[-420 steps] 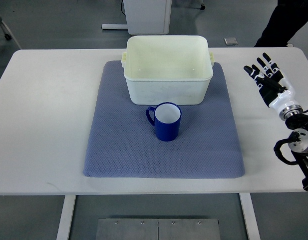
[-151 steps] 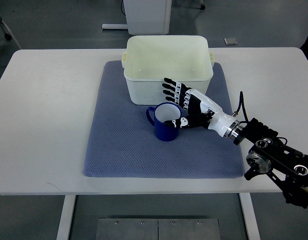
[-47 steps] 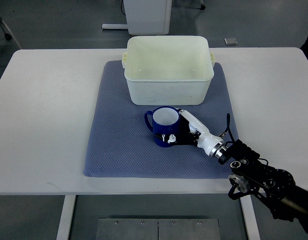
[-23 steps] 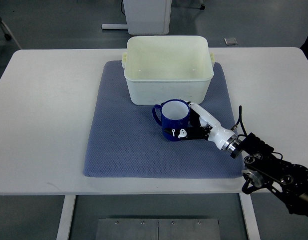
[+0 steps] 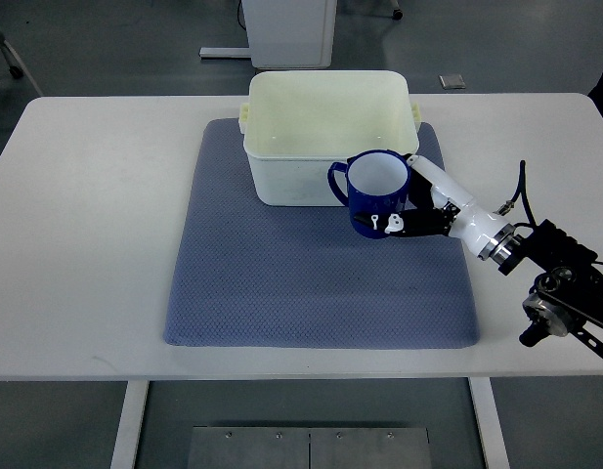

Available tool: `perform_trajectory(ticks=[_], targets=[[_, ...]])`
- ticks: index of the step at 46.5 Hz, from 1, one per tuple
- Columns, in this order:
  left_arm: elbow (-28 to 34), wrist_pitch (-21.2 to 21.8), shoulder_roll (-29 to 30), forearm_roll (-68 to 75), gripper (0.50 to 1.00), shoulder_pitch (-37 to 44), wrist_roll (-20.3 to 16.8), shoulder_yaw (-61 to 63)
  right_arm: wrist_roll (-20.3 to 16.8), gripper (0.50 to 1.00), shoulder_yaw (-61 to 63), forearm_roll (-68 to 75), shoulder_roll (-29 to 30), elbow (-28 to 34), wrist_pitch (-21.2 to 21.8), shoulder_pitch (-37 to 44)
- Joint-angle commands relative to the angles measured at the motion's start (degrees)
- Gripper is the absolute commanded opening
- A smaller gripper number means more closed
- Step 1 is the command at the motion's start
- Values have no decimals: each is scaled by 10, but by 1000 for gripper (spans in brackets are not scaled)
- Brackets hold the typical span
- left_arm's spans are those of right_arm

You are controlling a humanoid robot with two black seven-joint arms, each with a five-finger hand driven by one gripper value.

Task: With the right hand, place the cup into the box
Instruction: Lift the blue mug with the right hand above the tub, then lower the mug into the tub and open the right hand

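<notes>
- The right hand (image 5: 404,217) reaches in from the table's right edge, its white forearm slanting up toward the middle of the scene.
- Its fingers are clamped around a blue cup (image 5: 377,195), the thumb (image 5: 386,222) lying across the cup's near side and the other fingers hidden behind the wall at the cup's 3 o'clock side.
- The cup is upright, its white inside showing, and its handle (image 5: 336,182) points toward 9 o'clock.
- The cup overlaps the near right corner of the box (image 5: 329,137), in front of the box's front wall; its rim sits about level with the box's rim in this view.
- Whether the cup's base touches the mat cannot be told from this steep angle, though it looks raised.
- The box is a cream plastic tub, open at the top, standing on the far half of the mat (image 5: 262,283), at 12 o'clock from the mat's centre.
- The mat is a blue-grey textured cloth lying flat on the white table (image 5: 86,215).
- The arm's black wrist joints and cables (image 5: 565,293) sit over the table's edge at 4 o'clock.
- No left arm shows anywhere.
</notes>
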Motion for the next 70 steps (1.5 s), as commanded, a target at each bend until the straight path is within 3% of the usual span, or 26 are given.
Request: perform_trajectory(ticks=[1,13,26,41,70], targets=[[0,0,0,0,1000,0,0,0,-15,500,9,4,-18,14,1,20],[0,0,0,0,1000,0,0,0,-43,500,11,19,-60,41,7,76],[0,0,0,0,1000,0,0,0,-88,500,10,37,-49,23,6,137],[0,0,0,0,1000,0,0,0,-126,500,10,37,40,-79,-1,181],[0,0,0,0,1000,0,0,0,-143,500,-7,35,224,-290,-63,204]])
